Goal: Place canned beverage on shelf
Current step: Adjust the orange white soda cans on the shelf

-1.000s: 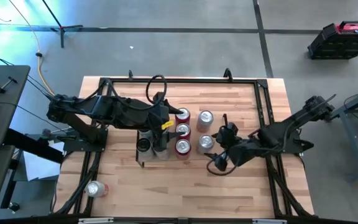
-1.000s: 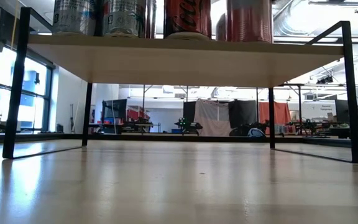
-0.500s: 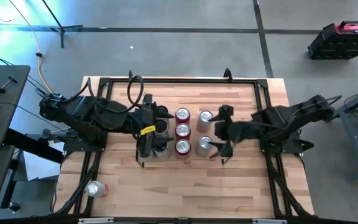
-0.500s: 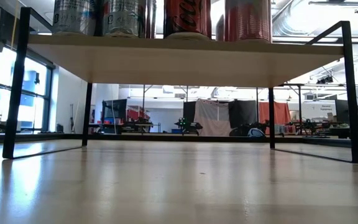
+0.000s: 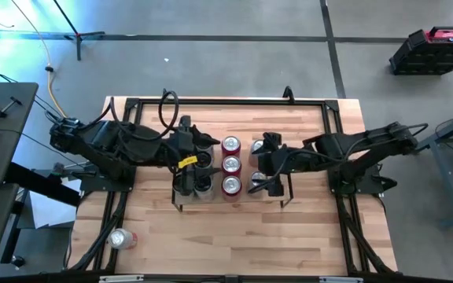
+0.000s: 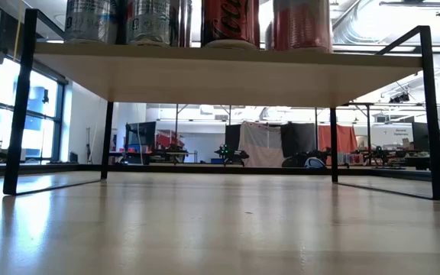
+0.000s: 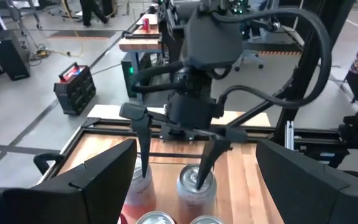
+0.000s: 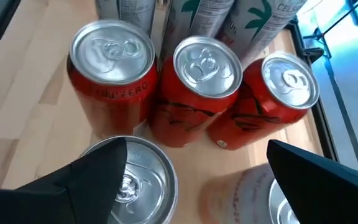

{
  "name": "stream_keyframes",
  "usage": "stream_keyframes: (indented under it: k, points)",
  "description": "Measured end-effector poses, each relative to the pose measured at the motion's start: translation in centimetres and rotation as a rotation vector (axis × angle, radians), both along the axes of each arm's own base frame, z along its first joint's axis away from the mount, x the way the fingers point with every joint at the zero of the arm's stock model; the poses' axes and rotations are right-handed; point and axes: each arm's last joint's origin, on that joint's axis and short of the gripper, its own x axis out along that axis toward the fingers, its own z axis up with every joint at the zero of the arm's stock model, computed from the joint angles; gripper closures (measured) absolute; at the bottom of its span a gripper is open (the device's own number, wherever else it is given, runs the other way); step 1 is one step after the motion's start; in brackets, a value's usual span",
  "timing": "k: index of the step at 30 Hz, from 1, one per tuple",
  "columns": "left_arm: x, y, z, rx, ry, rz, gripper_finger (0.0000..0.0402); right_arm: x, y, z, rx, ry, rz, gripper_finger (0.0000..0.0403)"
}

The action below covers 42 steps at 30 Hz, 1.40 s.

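From above, the shelf (image 5: 228,169) sits mid-table with my two arms meeting over it. My left gripper (image 5: 189,167) hangs over its left end, above the tall slim cans (image 5: 203,185), fingers spread wide and holding nothing. My right gripper (image 5: 263,167) is over the right end, jaws wide, straddling the silver-topped cans (image 5: 256,182) without clamping either. Three red cans (image 5: 231,165) stand in a column between my two hands. One more can (image 5: 119,238) stands upright at the table's near left corner, well apart from both hands.

From table height I see only the shelf board (image 6: 228,72) from beneath, on its black wire frames (image 6: 428,114), with can bottoms (image 6: 230,21) standing along the top.

Past my left wrist, my own fingers (image 7: 98,180) stand wide apart. Beyond them the right gripper (image 7: 176,152) points down, one finger touching a silver can top (image 7: 197,183).

Past my right wrist, the fingers (image 8: 98,165) are wide. Three red cans (image 8: 199,90) stand in a row ahead, touching one another, a silver can (image 8: 138,180) between my fingers.
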Motion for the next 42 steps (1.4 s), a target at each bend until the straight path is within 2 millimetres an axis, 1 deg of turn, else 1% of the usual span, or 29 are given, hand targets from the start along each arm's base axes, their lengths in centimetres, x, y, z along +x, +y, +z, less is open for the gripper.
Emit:
stream_keyframes:
  k: [5, 11, 13, 16, 18, 22, 24, 26, 30, 35, 39, 42]
  points:
    - [0.0, 0.1, 0.0, -0.009, -0.005, 0.028, 0.008, -0.1, -0.1, 0.0, -0.002, -0.005, -0.072, 0.0027]
    - [0.0, 0.2, 0.0, -0.009, -0.012, 0.064, 0.008, -1.8, -0.9, 0.3, -0.04, 0.024, -0.201, 0.0027]
    - [0.0, 0.2, 0.1, -0.009, -0.015, 0.072, 0.008, -2.1, -1.0, 0.6, -0.035, 0.011, -0.212, 0.0027]
    - [0.0, 0.2, 0.1, -0.016, -0.018, 0.075, 0.008, -2.4, -1.1, 1.5, -0.008, -0.064, -0.219, 0.0027]
    - [0.0, 0.3, 0.1, -0.015, -0.02, 0.082, 0.008, -2.7, -1.2, 1.8, -0.007, -0.082, -0.222, 0.0027]
    - [0.1, 0.5, 0.1, -0.015, -0.021, 0.091, 0.008, -3.1, -1.6, 1.6, -0.049, -0.038, -0.227, 0.0027]
    - [0.1, 0.5, 0.2, -0.016, -0.027, 0.094, 0.008, -3.0, -2.1, 1.7, -0.066, -0.054, -0.283, 0.0027]
    - [0.1, 0.6, 0.2, -0.02, -0.035, 0.099, 0.008, -2.7, -3.1, 1.9, -0.039, -0.095, -0.373, 0.0027]
    - [0.2, 0.7, 0.3, -0.038, -0.048, 0.106, 0.008, -2.8, -4.8, 1.6, 0.013, -0.079, -0.47, 0.0027]
    - [0.3, 0.6, 0.7, -0.039, -0.081, 0.101, 0.008, -2.2, -5.8, 1.1, 0.052, -0.025, -0.425, 0.0027]
    - [0.3, 0.6, 0.7, -0.039, -0.08, 0.099, 0.008, -1.7, -6.0, 0.4, 0.042, 0.025, -0.416, 0.0027]
    - [0.3, 0.6, 0.7, -0.046, -0.081, 0.1, 0.008, -1.7, -6.0, 0.3, 0.05, 0.039, -0.423, 0.0027]
